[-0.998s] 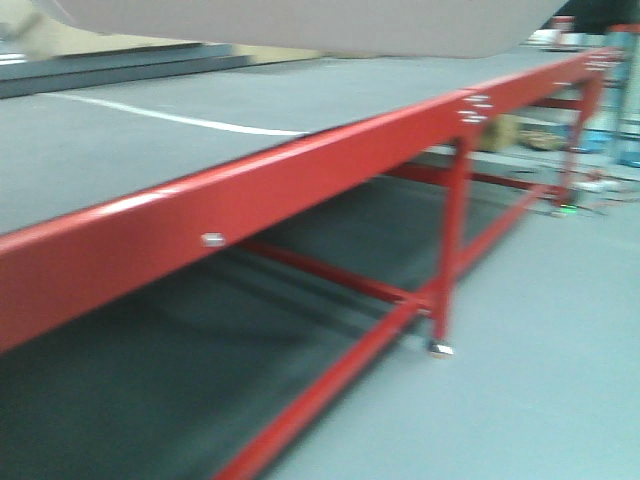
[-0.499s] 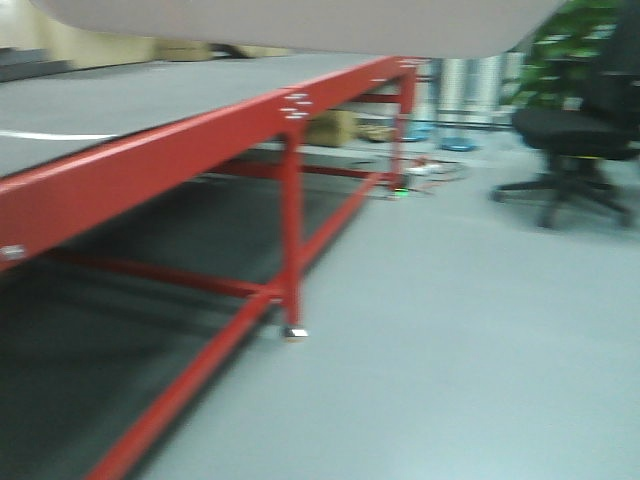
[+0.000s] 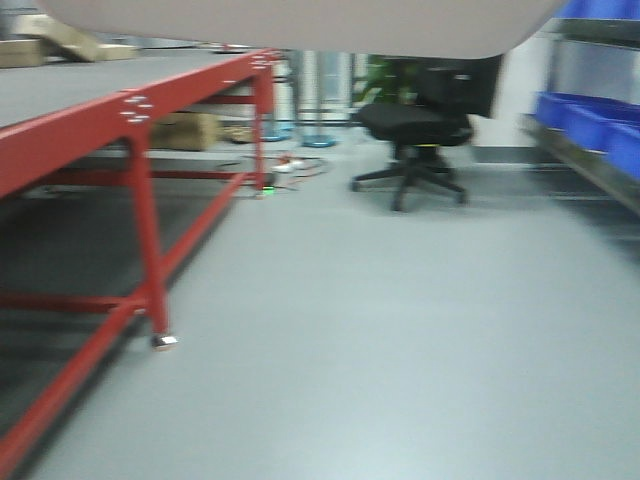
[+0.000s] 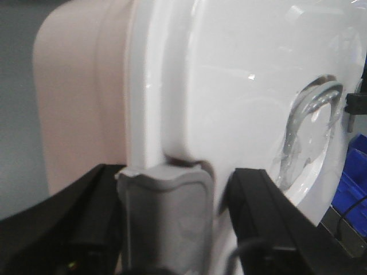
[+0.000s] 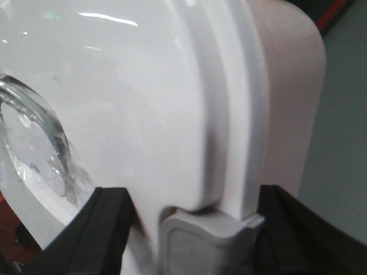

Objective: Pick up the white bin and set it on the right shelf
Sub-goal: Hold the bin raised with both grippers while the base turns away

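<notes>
The white bin (image 3: 300, 25) hangs in the air, and its pinkish underside fills the top of the front view. The left wrist view shows its glossy white lid (image 4: 229, 86) with the recessed handle and pinkish side. My left gripper (image 4: 172, 197) is clamped on the bin's end, its black fingers (image 4: 255, 200) either side of a grey latch (image 4: 166, 212). My right gripper (image 5: 195, 226) is clamped the same way on the other end of the bin (image 5: 143, 86), around a grey latch (image 5: 206, 240). The right shelf (image 3: 597, 170) shows at the far right edge.
Blue open bins (image 3: 590, 118) sit on the right shelf. The red-framed table (image 3: 130, 110) runs along the left. A black office chair (image 3: 415, 130) stands ahead on the grey floor (image 3: 380, 340). Cables and boxes lie under the table's far end.
The front view has swung to the right: the red table slid from the centre to the left, and the chair and the shelf with blue bins came into view. The bin stays held.
</notes>
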{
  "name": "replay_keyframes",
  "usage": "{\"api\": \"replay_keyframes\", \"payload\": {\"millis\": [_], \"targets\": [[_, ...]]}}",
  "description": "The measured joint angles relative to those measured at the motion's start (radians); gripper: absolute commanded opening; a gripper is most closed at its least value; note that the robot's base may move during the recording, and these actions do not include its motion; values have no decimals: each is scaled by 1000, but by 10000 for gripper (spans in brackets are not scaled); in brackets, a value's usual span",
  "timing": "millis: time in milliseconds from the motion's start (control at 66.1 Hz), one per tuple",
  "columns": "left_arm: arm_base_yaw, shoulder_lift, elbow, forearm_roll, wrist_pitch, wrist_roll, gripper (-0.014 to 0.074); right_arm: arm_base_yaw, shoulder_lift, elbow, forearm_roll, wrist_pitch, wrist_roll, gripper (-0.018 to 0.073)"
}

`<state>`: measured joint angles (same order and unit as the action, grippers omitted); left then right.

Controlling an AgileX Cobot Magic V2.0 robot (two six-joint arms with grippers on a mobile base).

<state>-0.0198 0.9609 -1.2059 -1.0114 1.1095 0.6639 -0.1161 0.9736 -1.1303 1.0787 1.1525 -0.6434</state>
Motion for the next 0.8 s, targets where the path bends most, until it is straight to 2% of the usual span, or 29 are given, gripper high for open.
{"api": "replay_keyframes", "payload": {"millis": [802], "targets": [[0, 0, 0, 0, 0, 0, 238, 0, 0, 0, 0, 0, 0, 437]]}}
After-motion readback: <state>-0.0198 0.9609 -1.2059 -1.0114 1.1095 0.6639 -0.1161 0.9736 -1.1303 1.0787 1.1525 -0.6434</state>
